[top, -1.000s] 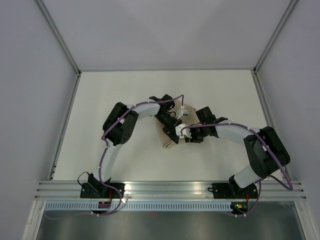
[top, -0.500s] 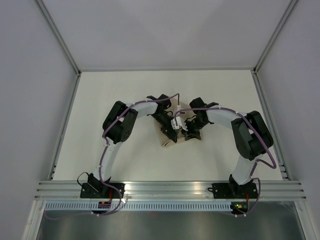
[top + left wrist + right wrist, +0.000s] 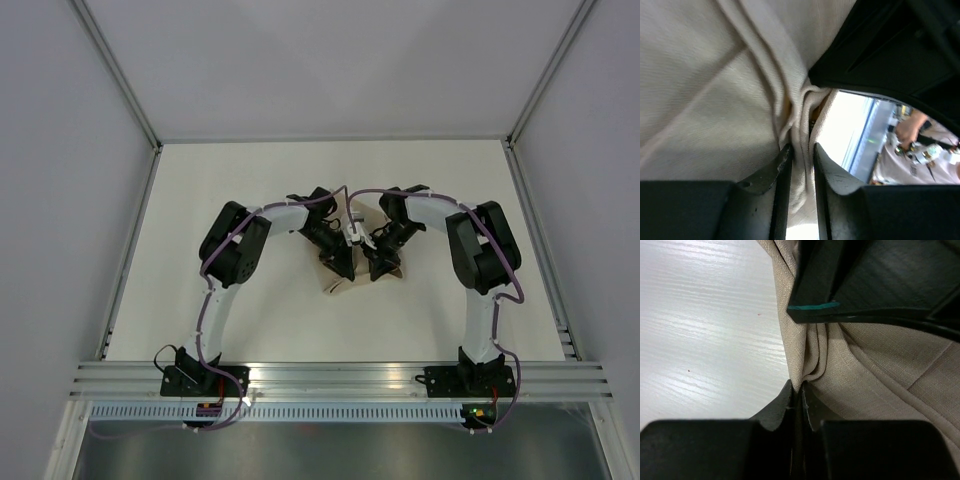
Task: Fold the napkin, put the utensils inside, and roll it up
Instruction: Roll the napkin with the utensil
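On the white tabletop (image 3: 250, 180), the left end effector (image 3: 800, 150) pinches a bunched fold of the beige napkin (image 3: 338, 287) between narrowly set fingers. The napkin lies crumpled at mid-tabletop, between both arms. The right end effector (image 3: 797, 390), nearly closed, grips a pleat at the cloth's edge.

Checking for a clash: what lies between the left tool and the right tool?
A gathered napkin ridge, pinched by the left tool and right tool; both wrist views show it.
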{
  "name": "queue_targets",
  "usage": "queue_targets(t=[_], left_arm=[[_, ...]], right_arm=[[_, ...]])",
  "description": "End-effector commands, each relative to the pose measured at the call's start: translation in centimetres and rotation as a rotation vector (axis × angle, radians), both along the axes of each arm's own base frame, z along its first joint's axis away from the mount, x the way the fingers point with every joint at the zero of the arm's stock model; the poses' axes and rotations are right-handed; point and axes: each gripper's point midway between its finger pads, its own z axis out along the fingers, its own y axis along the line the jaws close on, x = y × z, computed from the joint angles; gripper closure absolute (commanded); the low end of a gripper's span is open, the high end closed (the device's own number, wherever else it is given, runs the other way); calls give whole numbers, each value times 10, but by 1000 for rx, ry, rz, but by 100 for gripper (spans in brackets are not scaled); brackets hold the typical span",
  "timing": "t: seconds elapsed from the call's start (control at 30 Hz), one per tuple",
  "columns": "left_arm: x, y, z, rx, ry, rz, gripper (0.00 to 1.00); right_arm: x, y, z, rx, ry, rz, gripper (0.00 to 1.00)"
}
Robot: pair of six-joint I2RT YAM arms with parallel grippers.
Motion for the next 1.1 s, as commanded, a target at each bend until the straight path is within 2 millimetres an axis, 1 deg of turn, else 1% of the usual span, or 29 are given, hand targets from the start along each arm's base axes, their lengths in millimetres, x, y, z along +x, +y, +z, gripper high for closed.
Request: queue_targets(t=[0.0, 0.03, 0.17, 0.2, 0.23, 0.27, 0.3, 0.37, 0.4, 0.43, 0.47, 0.5, 0.53, 0.57, 0.6, 0.63, 0.67, 0.7, 0.73, 0.77, 0.8, 0.83, 0.87, 0.9, 0.93, 0.97, 1.0, 1.03, 1.07], left_arm=[[43, -5, 24, -23, -176, 106, 70], [47, -6, 31, -33, -208, 112, 70], [55, 1, 37, -18, -254, 151, 69], [59, 5, 36, -5, -259, 169, 69], [62, 9, 35, 11, -272, 185, 69], [71, 12, 41, -1, -306, 208, 69], [72, 17, 39, 13, -301, 234, 69], [80, 30, 45, 23, -343, 291, 70], [90, 32, 51, 16, -385, 336, 70], [96, 36, 56, 17, -414, 367, 70], [97, 44, 66, 21, -438, 413, 71], [110, 47, 74, 12, -504, 460, 71], [113, 51, 80, 5, -529, 492, 71], [110, 59, 80, 13, -540, 525, 71], [113, 61, 102, -19, -591, 564, 70], [122, 64, 114, -32, -660, 611, 71], [120, 69, 114, -33, -674, 643, 71], [123, 75, 135, -51, -739, 693, 71], [127, 76, 150, -93, -798, 722, 72], [122, 81, 146, -91, -813, 736, 72], [120, 85, 166, -118, -881, 763, 72], [114, 82, 166, -121, -918, 754, 72], [111, 82, 170, -110, -996, 723, 71], [112, 84, 172, -73, -1052, 732, 71], [100, 74, 173, -64, -1089, 688, 71], [97, 71, 171, -37, -1156, 637, 71], [98, 72, 168, 8, -1197, 635, 70], [86, 59, 162, 21, -1209, 589, 70], [84, 56, 160, 44, -1272, 539, 69]], right_arm=[[-21, -7, -7, -13, 92, 48, 88], [-21, -7, -8, -14, 94, 47, 88], [-20, -8, -10, -24, 118, 43, 88], [-19, -8, -8, -24, 123, 41, 89], [-18, -7, -10, -26, 136, 37, 89], [-17, -8, -10, -27, 143, 33, 89], [-16, -7, -10, -27, 163, 27, 89], [-14, -7, -10, -32, 179, 19, 89], [-13, -7, -10, -35, 199, 16, 89], [-12, -6, -11, -35, 208, 16, 89], [-14, -7, -10, -39, 228, 12, 89], [-9, -7, -11, -36, 230, 6, 89], [-9, -6, -11, -38, 241, 2, 89], [-7, -6, -11, -41, 249, -3, 89], [-5, -6, -11, -46, 265, -8, 89], [-4, -6, -12, -50, 278, -12, 89], [-3, -5, -12, -52, 287, -15, 89], [-1, -5, -13, -59, 305, -18, 89], [0, -4, -14, -62, 314, -23, 89], [2, -4, -14, -68, 331, -33, 89], [2, -4, -15, -73, 338, -36, 89], [3, -4, -15, -75, 346, -39, 89], [5, -3, -17, -84, 361, -49, 89], [5, -3, -17, -88, 367, -51, 89], [6, -3, -17, -93, 375, -53, 90], [8, -2, -18, -97, 382, -62, 90], [9, -2, -19, -102, 386, -67, 90], [10, -2, -19, -103, 387, -71, 90], [11, -1, -20, -104, 390, -75, 90]])
